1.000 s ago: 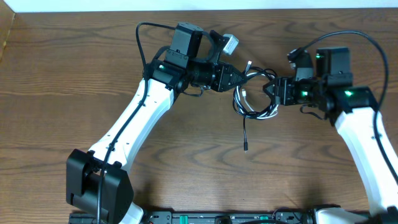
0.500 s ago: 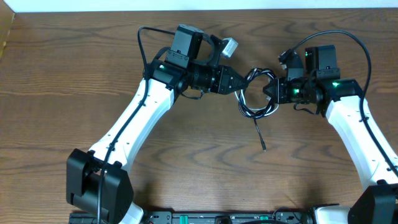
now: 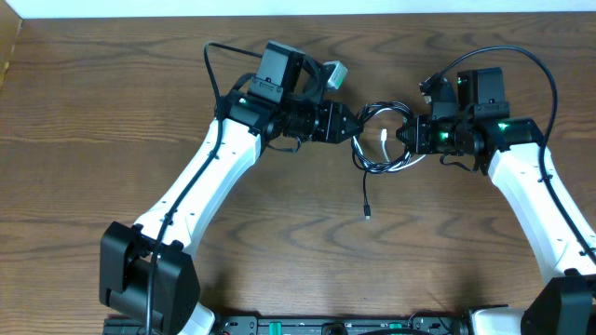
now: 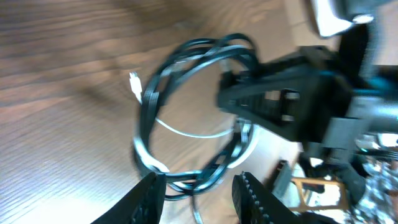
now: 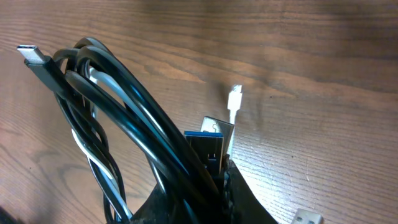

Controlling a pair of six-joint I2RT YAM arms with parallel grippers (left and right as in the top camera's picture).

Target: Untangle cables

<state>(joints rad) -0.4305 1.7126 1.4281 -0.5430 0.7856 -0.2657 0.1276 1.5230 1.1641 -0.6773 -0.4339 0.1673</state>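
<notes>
The cables [image 3: 380, 166], a thin black cord and a thin white cord looped together, hang between my two grippers above the table. My right gripper [image 3: 407, 137] is shut on the right side of the bundle; in the right wrist view the black loops [image 5: 112, 81] run up out of its closed fingers [image 5: 214, 186] beside a blue-tongued plug [image 5: 208, 144]. My left gripper [image 4: 199, 202] stands open at the loop's left side, the cords [image 4: 186, 180] passing just beyond its fingertips. A white plug [image 5: 235, 96] sticks out inside the loop. One black end [image 3: 367, 212] dangles onto the wood.
The wooden table [image 3: 93, 140] spreads around both arms. A silver plug [image 5: 308, 217] sticks out of the bundle in the right gripper. The left arm's white link [image 3: 200, 177] slants across the table's left half, and the right arm's link [image 3: 540, 214] runs down the right side.
The right gripper has closed on the bundle. The left gripper has opened and released its side. The dangling black end swung right, then back left.
</notes>
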